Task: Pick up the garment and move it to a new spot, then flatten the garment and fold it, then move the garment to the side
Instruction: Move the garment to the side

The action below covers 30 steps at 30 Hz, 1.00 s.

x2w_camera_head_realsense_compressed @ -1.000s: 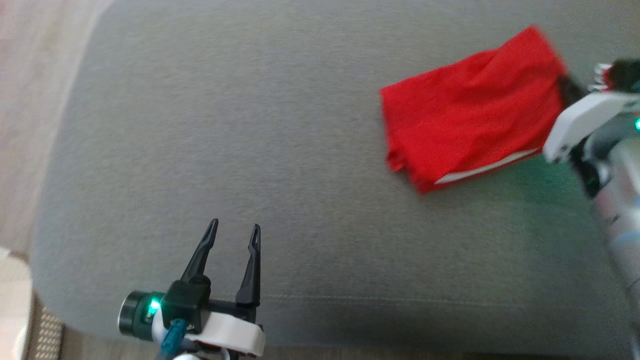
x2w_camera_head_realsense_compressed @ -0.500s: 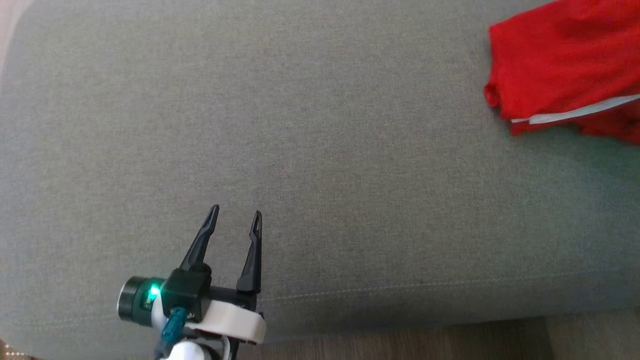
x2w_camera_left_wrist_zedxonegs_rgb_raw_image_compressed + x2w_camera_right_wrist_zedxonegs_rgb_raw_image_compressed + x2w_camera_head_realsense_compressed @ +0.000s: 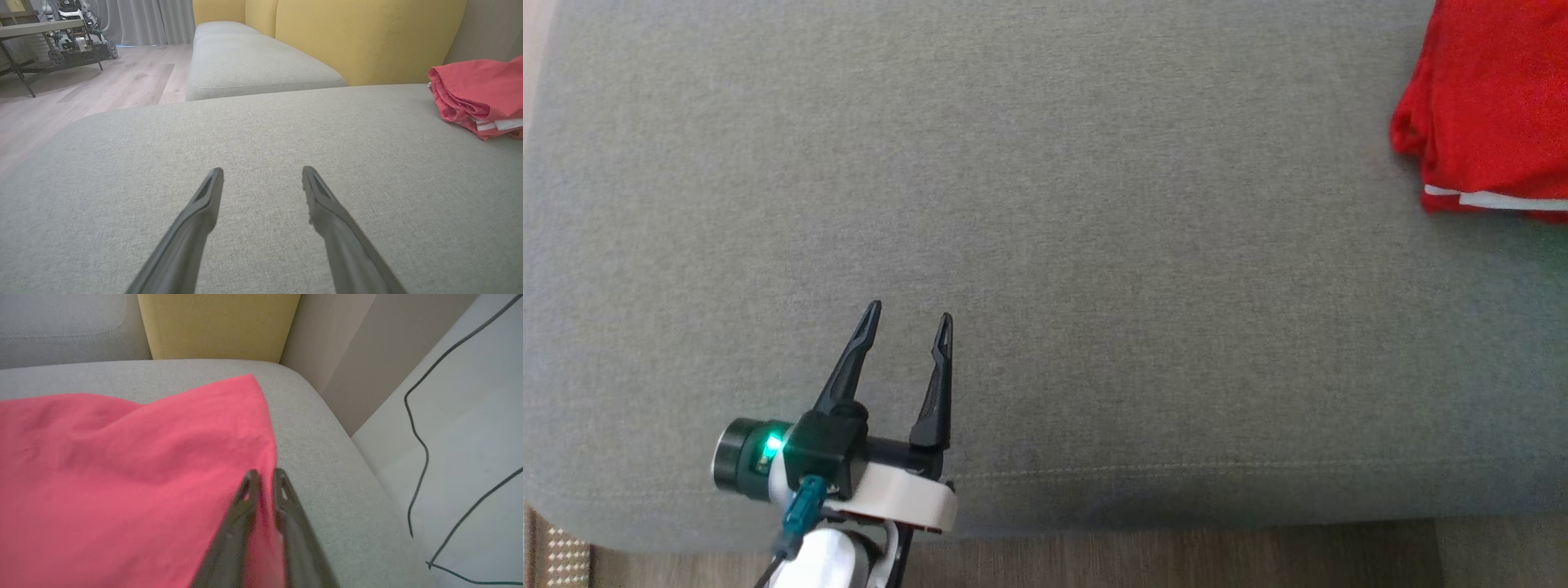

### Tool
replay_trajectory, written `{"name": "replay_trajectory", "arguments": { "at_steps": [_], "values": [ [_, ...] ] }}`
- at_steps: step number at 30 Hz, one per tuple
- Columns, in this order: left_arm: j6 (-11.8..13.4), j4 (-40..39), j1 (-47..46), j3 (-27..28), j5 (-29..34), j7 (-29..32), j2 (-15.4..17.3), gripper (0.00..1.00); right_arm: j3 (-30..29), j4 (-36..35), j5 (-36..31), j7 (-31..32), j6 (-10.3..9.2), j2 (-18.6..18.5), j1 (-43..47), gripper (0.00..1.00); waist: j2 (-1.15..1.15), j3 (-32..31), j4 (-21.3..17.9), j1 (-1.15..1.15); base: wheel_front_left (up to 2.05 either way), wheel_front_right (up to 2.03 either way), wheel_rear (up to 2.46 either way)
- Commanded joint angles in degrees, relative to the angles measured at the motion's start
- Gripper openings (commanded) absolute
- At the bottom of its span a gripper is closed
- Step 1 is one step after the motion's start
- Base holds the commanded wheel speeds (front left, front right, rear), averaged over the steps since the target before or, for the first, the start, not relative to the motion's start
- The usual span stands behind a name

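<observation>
Left claw (image 3: 909,310) wide open, empty. Right claw (image 3: 266,471) nearly closed at garment (image 3: 122,465) edge, grip unclear. Open it fully before you lift away.

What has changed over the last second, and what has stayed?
The right gripper has drawn the red garment rightward along the grey cushion; its jaws now stand slightly apart at the garment's edge, grip unclear. The head view shifted too. The left gripper stays open.

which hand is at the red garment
The right hand, fingers nearly together at the edge of the garment; the left hand hovers open above bare cushion.
</observation>
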Motion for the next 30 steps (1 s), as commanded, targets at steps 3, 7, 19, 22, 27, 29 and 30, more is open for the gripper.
{"name": "replay_trajectory", "arguments": {
  "at_steps": [3, 7, 19, 22, 27, 29, 30],
  "values": [
    [0.0, -1.7, -2.1, 1.9, -0.1, -0.4, -0.4, 1.00, -2.1, -1.3, -5.8, -1.9, -0.02, -2.7, 0.9, 1.00, 0.00, 0.0, 0.8, -0.01, 0.00, 0.00, 0.00],
    [0.2, -1.3, -1.8, 2.1, -0.2, -0.4, -0.4, 1.00, -5.1, -5.8, -16.6, -3.1, -0.02, -2.3, 3.3, 1.00, 0.00, -1.2, 1.0, -0.01, 0.00, 0.00, 0.00],
    [1.7, -1.8, 2.2, 3.6, -3.6, -0.4, -0.4, 1.00, -11.6, -30.3, -27.3, -13.5, -0.02, 26.2, 23.1, 1.00, 0.00, -9.3, -0.2, -0.01, 0.00, 0.00, 0.00],
    [1.2, -2.6, 3.1, 3.7, -4.4, -0.4, -0.4, 1.00, -6.8, -41.5, -16.5, -13.7, -0.02, 30.3, 30.0, 1.00, 0.00, -10.8, 0.1, -0.01, 0.00, 0.00, 0.00],
    [1.1, -3.7, 4.9, 4.3, -4.6, -0.4, -0.4, 1.00, 4.1, -61.0, -1.1, -13.7, -0.02, 30.9, 45.5, 1.00, 0.00, -13.1, 0.9, -0.01, 0.00, 0.00, 0.00],
    [1.0, -4.5, 5.7, 4.5, -5.2, -0.4, -0.4, 1.00, 6.2, -66.8, 2.7, -13.7, -0.02, 30.9, 50.6, 1.00, 0.00, -14.2, 1.4, -0.01, 0.00, 0.00, 0.00],
    [1.2, -5.0, 6.1, 4.7, -5.5, -0.4, -0.4, 1.00, 6.9, -68.9, 3.5, -13.7, -0.02, 31.0, 52.9, 1.00, 0.00, -14.7, 1.6, -0.01, 0.00, 0.00, 0.00]
  ]
}}
